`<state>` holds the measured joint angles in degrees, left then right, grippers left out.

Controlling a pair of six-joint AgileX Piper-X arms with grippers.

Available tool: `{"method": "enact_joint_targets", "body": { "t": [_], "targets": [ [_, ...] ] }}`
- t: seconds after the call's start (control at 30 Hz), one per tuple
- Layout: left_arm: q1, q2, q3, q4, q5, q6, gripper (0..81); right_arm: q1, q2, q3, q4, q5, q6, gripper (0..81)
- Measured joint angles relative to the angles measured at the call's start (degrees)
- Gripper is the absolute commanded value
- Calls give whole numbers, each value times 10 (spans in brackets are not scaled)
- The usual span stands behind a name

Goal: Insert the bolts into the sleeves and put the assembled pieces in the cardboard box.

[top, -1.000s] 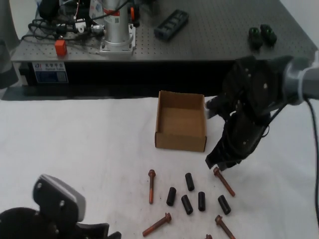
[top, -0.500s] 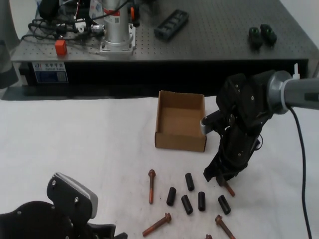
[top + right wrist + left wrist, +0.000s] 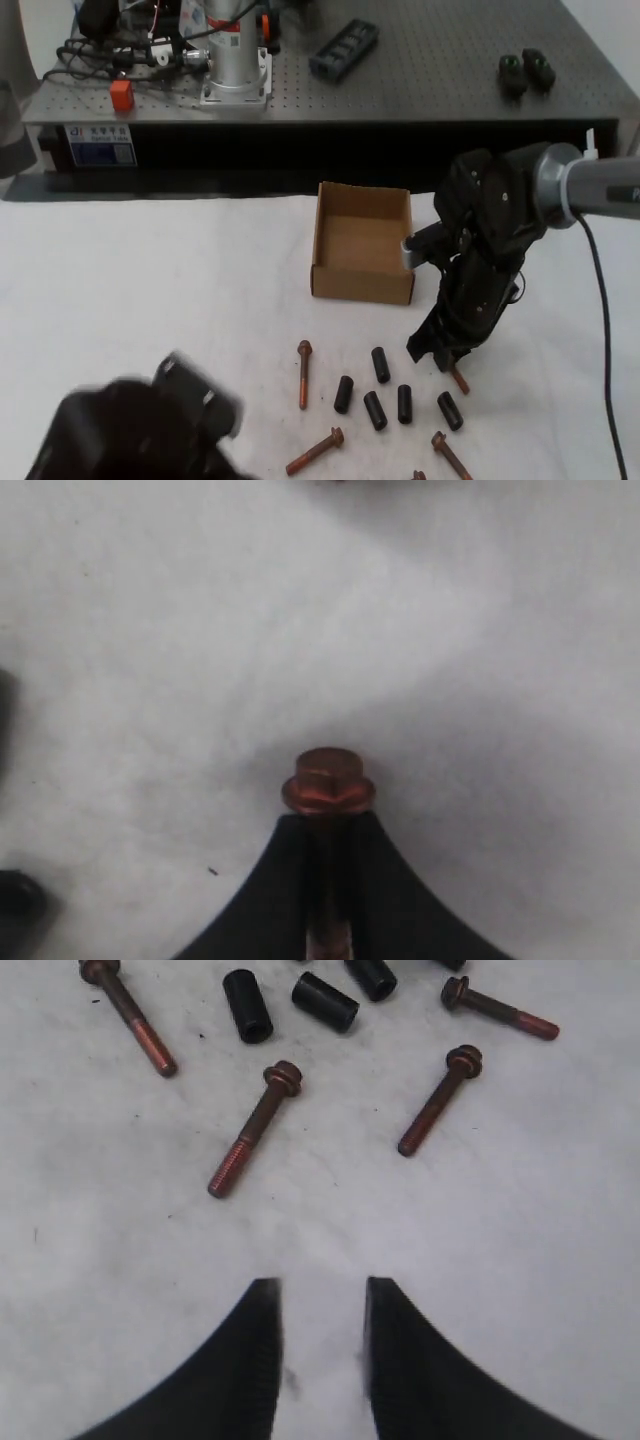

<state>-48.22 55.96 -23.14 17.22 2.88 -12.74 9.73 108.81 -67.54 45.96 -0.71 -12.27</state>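
- Gripping a copper-coloured bolt (image 3: 327, 780) by its shank, the right gripper (image 3: 325, 830) sits just off the cardboard box's (image 3: 362, 284) near corner, and the flanged hex head pokes out.
- Left gripper (image 3: 320, 1295) hangs with fingers parted, farther from the box than the black sleeves (image 3: 248, 1005).

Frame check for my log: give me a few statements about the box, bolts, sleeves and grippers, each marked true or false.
1. The cardboard box is empty. True.
2. The right gripper has a sleeve between its fingers. False: a bolt sits between them.
3. The left gripper is open and holds nothing. True.
4. Each sleeve has a bolt in it. False: the sleeves lie separate from the loose bolts on the cloth.
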Motion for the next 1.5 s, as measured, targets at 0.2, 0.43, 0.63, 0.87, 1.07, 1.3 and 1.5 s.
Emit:
{"method": "enact_joint_targets", "body": {
  "t": [0.2, 0.43, 0.63, 0.87, 1.07, 1.3, 1.5],
  "targets": [
    [53, 135, -83, 15, 27, 44, 216, -26, -115, 33, 4, -66, 24, 27],
    [74, 352, -371, 145, 51, 57, 216, -63, -391, 164, 30, -76, 52, 27],
    [74, 508, -532, 246, 51, 59, 351, -63, -494, 310, 37, -79, 97, 27],
    [74, 598, -609, 334, 51, 60, 363, -63, -514, 342, 37, -79, 98, 27],
    [74, 621, -613, 355, 51, 60, 363, -63, -514, 343, 36, -79, 103, 27],
    [74, 625, -617, 360, 51, 60, 236, -63, -514, 343, 33, -81, 123, 27],
    [76, 626, -617, 357, 52, 60, 2, -63, -514, 343, 32, -84, 123, 27]
  ]
}}
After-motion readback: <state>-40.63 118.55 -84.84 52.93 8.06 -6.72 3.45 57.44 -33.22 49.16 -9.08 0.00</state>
